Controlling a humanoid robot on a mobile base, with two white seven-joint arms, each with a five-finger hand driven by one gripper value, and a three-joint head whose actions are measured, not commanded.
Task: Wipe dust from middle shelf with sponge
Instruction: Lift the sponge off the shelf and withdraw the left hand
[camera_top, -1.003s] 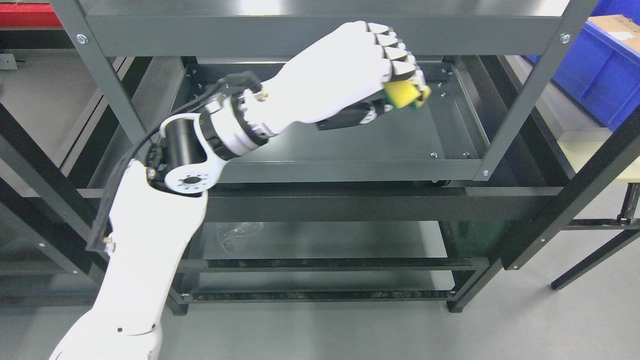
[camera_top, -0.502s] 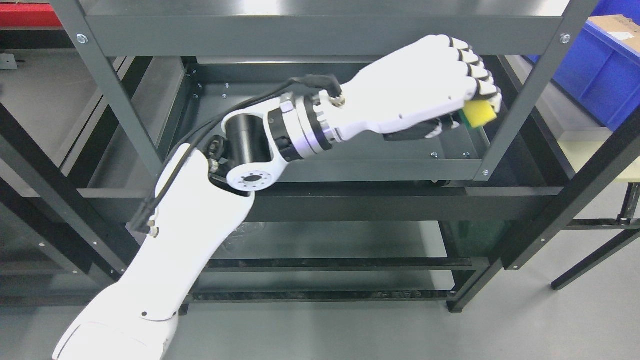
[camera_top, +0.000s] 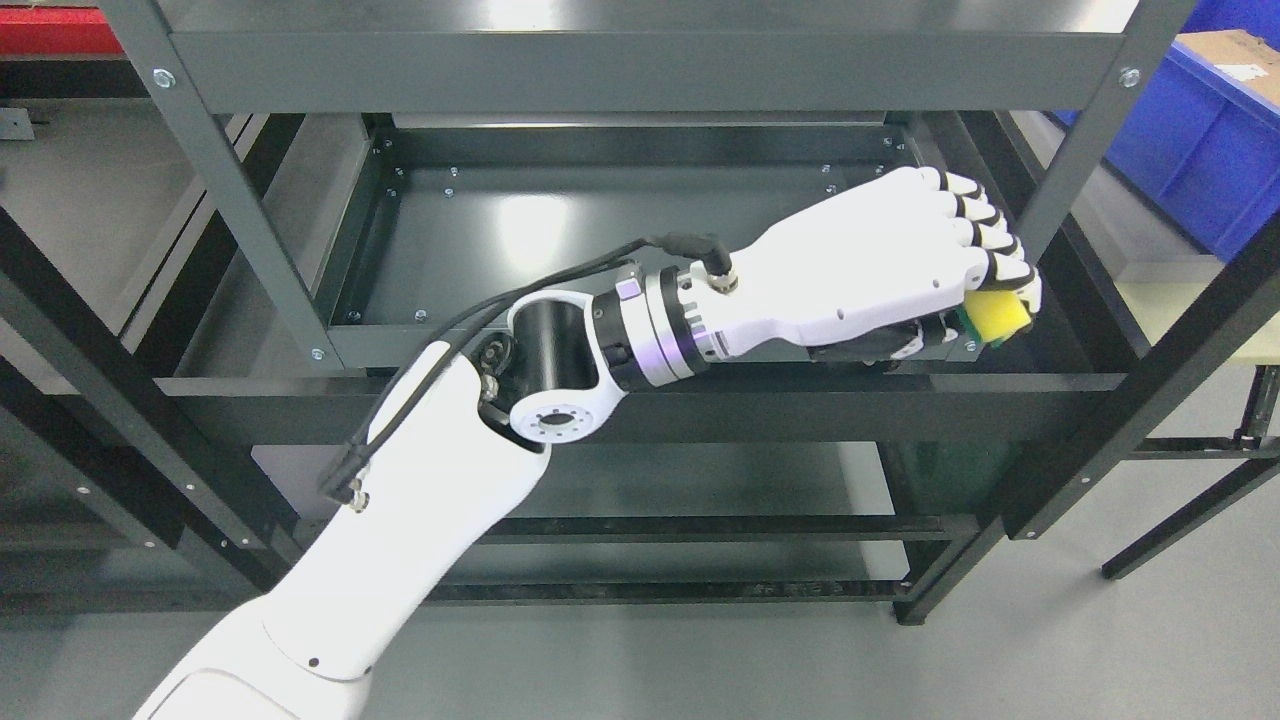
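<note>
My left hand reaches in from the lower left and is shut on a yellow sponge with a green scouring side. The hand sits at the front right corner of the dark grey middle shelf, over its front rim near the right upright post. The sponge pokes out below the curled fingers. Whether it touches the shelf cannot be told. The right arm does not show.
The top shelf's front beam crosses above the hand. A lower shelf lies beneath. A blue bin stands at the right, beyond the rack. A black frame leg slants at the right.
The left hand with the sponge has swept from the back middle of the shelf to the right and then down toward the front right corner.
</note>
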